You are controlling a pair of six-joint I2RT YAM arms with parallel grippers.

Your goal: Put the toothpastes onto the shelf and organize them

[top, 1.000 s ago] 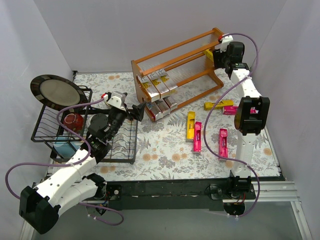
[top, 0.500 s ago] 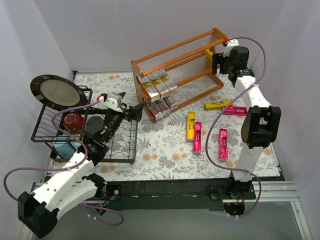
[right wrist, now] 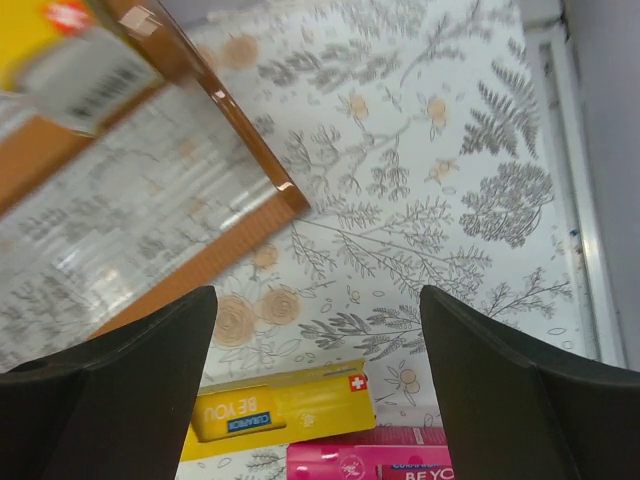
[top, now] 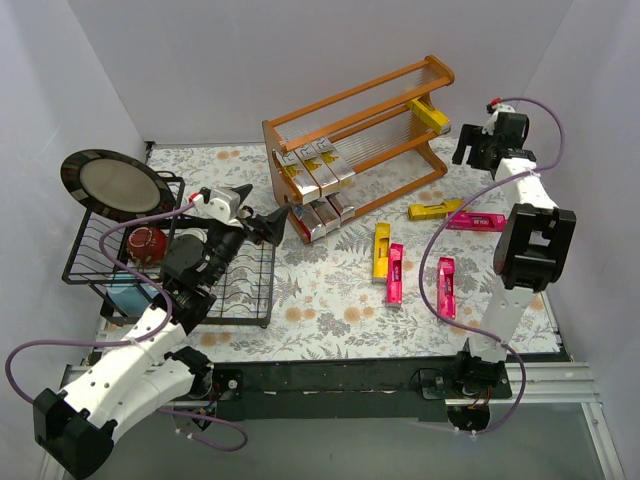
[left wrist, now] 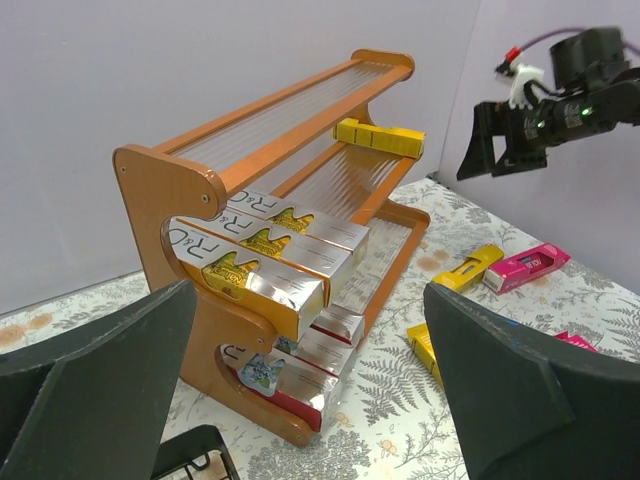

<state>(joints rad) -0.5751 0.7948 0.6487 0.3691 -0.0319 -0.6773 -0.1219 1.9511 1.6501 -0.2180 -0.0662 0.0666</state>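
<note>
The orange-brown shelf [top: 355,140] stands at the back of the table. A yellow toothpaste [top: 432,116] lies at the right end of its middle tier, and silver-and-gold toothpastes [top: 315,170] fill the left end. More cartons [top: 322,215] sit on the lowest tier. Loose on the cloth lie two yellow toothpastes [top: 381,250] [top: 433,210] and three magenta ones [top: 395,273] [top: 446,287] [top: 476,220]. My right gripper [top: 470,148] hangs open and empty to the right of the shelf, above a yellow carton [right wrist: 290,405] and a magenta one [right wrist: 370,462]. My left gripper [top: 258,210] is open, facing the shelf's left end [left wrist: 160,190].
A black wire dish rack [top: 100,270] at the left holds a dark plate [top: 112,185], a red bowl [top: 147,242] and a blue item [top: 125,295]. White walls close in on both sides, the right one near my right arm.
My right gripper has opened, left the yellow toothpaste on the middle tier's right end, and drawn back to the right. The left arm has shifted slightly.
</note>
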